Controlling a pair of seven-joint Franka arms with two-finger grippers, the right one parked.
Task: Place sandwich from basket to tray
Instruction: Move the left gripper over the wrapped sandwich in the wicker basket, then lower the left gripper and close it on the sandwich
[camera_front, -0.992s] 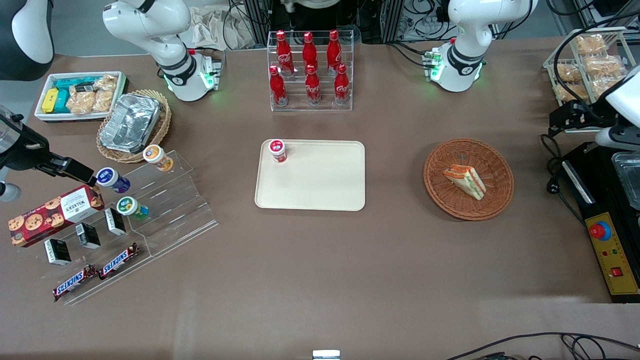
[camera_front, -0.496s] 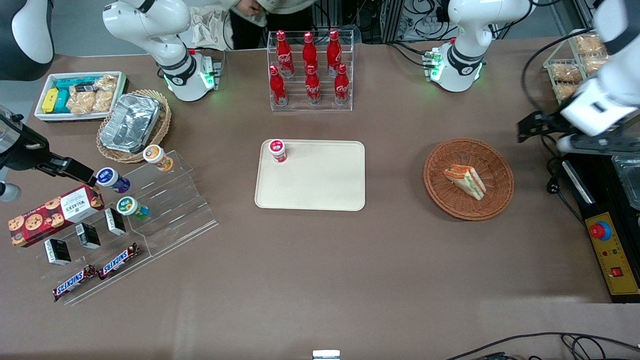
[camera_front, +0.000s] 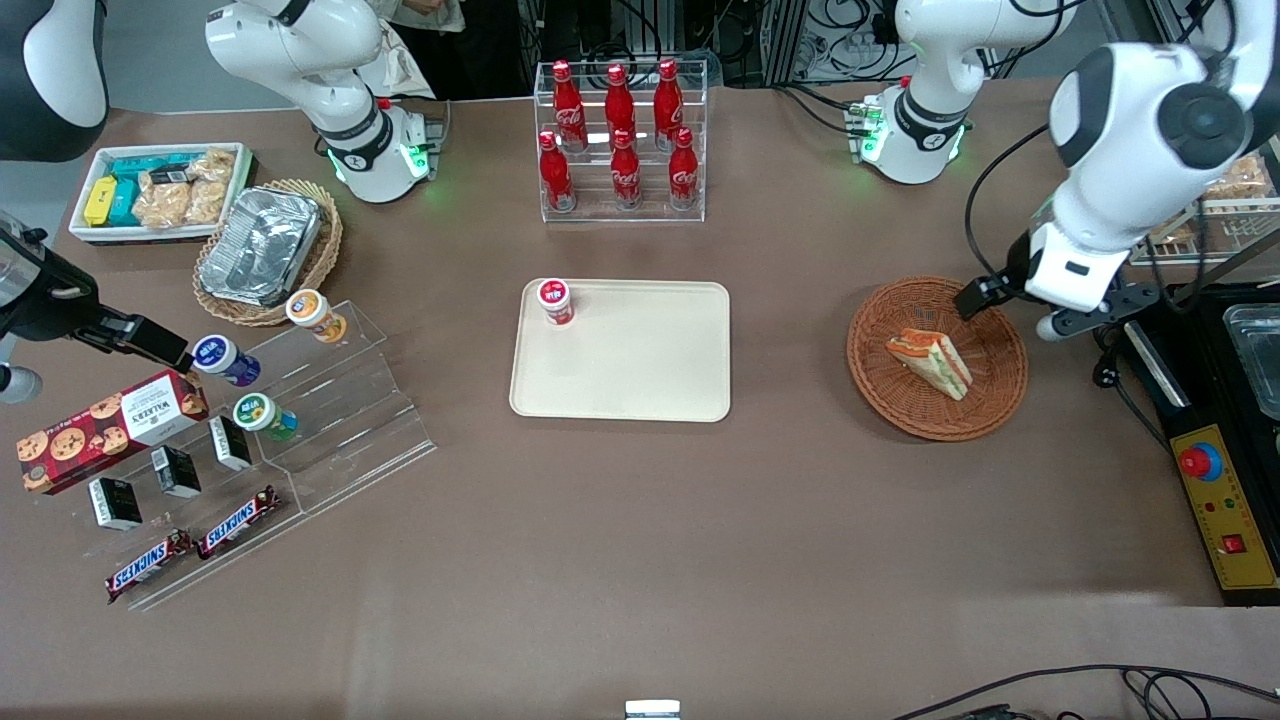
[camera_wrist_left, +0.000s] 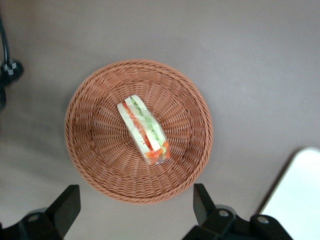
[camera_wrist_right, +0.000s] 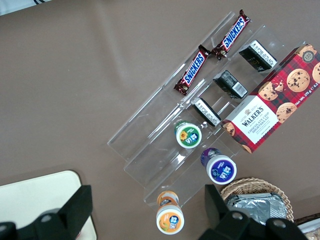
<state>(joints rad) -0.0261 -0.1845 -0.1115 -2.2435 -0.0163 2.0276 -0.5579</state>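
Note:
The sandwich (camera_front: 930, 362), a pale wedge with orange, red and green layers, lies in the middle of the reddish-brown wicker basket (camera_front: 900, 400). My left gripper (camera_front: 1010, 312) hangs open above the basket's rim, on the side toward the working arm's end of the table, and holds nothing. In the left wrist view the sandwich (camera_wrist_left: 144, 131) and basket (camera_wrist_left: 100, 170) sit below the spread black fingers (camera_wrist_left: 65, 205) of the gripper (camera_wrist_left: 134, 205). The cream tray (camera_front: 640, 360) lies flat at the table's centre, and its corner (camera_wrist_left: 300, 195) shows in the wrist view.
A small red-capped cup (camera_front: 555, 301) stands on the tray's corner. A clear rack of red bottles (camera_front: 620, 140) stands farther from the front camera. A black control box (camera_front: 1215, 500) and a cable (camera_front: 1105, 370) lie near the basket. A clear stepped stand (camera_front: 330, 400) holds cups and snacks.
The left arm has swung in from the working arm's end of the table, carrying the gripper over the basket's rim. The sandwich, basket and tray have not moved.

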